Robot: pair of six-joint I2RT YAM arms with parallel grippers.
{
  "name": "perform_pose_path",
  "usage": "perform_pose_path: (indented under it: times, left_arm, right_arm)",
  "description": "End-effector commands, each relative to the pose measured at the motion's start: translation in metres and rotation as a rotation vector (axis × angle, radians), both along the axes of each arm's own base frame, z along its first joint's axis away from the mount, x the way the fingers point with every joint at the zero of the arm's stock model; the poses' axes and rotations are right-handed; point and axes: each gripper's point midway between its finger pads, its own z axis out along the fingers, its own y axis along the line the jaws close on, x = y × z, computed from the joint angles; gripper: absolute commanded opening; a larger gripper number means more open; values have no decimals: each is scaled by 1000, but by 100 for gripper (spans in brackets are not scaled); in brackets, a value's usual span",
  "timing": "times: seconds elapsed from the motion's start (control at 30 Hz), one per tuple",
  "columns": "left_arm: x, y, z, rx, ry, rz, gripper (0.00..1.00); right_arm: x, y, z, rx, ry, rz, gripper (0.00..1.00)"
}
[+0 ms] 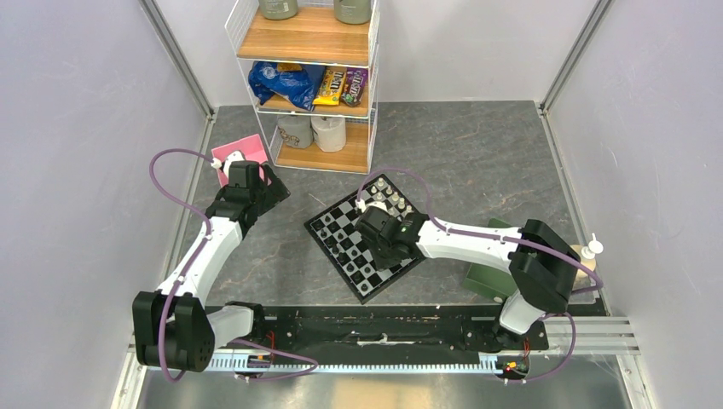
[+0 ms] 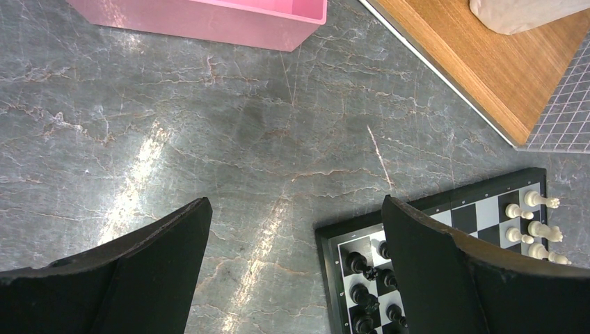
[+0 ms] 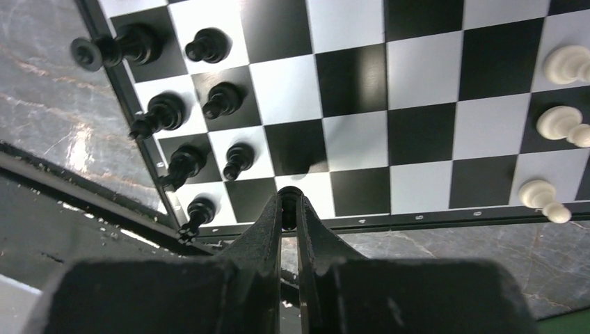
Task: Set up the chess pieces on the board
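Work sits closest to you, at the near side of the board point(image 1: 334, 228). Your right end effector point(image 3: 289, 209) is squeezed together there on one small black pawn point(image 3: 289, 198), over a square just inside the board's rim. That square looks like the next gap in the pawn row. I think you are setting the pawn down or have just grabbed it. I cannot tell whether it touches the board.

The thin tips come in from the rim side, and that makes sense. The other black pieces point(image 3: 222, 101) stand close together in two rows beside it, and a wide grip could knock them.

Mind that rim. It is right beside the pawn, and past it there is only bench point(image 2: 209, 104). A green tray point(image 1: 484, 276) lies just off the board's right side, under your right arm.

The middle of the board is bare checks, so you have good room to lift up and pull away over it. The white pieces point(image 3: 560, 66) stand along the board's far side, well apart from the black ones.

Your left end effector point(image 2: 296, 209) hangs over bare bench off the board's left side. Its fingers point(image 2: 149, 264) are spread wide and hold nothing, so it is out of the way. Farther on sit a pink box point(image 2: 209, 17) and, beyond the board's far corner, a shelf point(image 1: 307, 38).
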Motion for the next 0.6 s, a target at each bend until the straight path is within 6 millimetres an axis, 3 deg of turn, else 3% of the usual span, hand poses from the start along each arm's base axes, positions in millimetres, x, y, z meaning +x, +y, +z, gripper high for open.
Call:
perform_pose_path:
  times: [0.0,0.57]
  left_arm:
    - [8,2,9,11,-49,-11,100]
    - [8,2,8,12,-50,-9,100]
  right_arm:
    - [-9,14,13,56,-17,21,8]
    - [-29,26,-8,36,20,49,8]
